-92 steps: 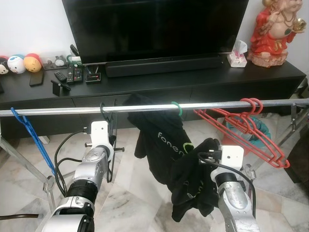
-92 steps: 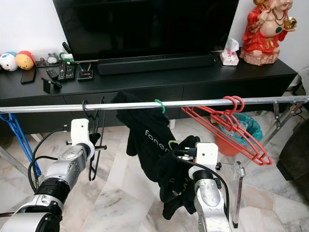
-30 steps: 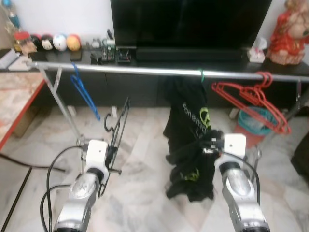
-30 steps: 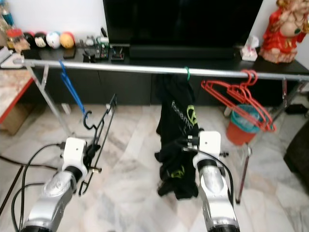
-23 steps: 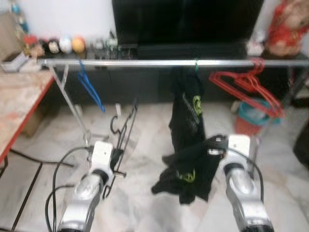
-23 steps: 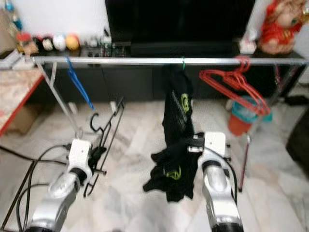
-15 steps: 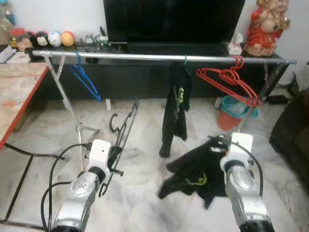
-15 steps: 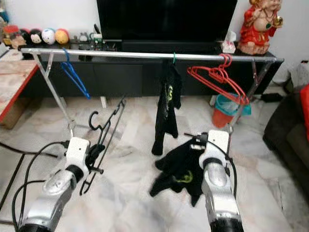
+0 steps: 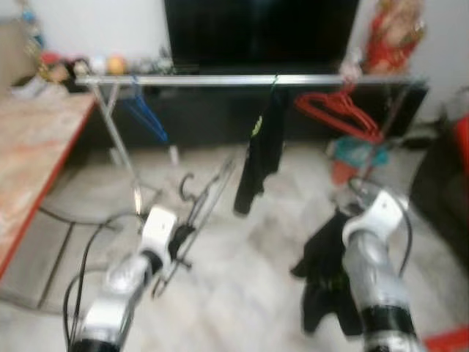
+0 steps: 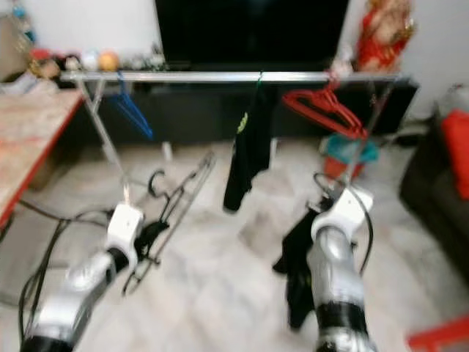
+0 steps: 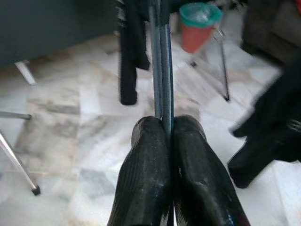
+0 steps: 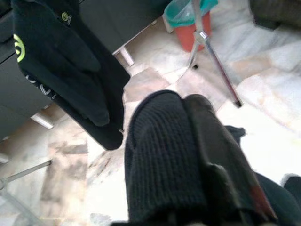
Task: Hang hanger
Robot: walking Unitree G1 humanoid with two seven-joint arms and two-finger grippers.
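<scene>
A pale marble floor [image 9: 249, 257] fills the lower frame. A large dark television [image 9: 260, 33] stands on a black cabinet [image 9: 220, 117] against the white wall [image 9: 95, 26] at top; a reddish-edged table [image 9: 37, 154] sits left.

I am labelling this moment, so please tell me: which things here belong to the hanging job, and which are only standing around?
Job: black hanger pinched in left gripper; black garment held by right gripper; clothes rail.

Around: hung black shirt, red hangers, blue hanger, television, red bin.

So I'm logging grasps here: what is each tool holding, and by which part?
The left tool is shut on the black hanger, pinching its thin wire. The right tool grips a black garment, by a fold of cloth over its fingers.
</scene>
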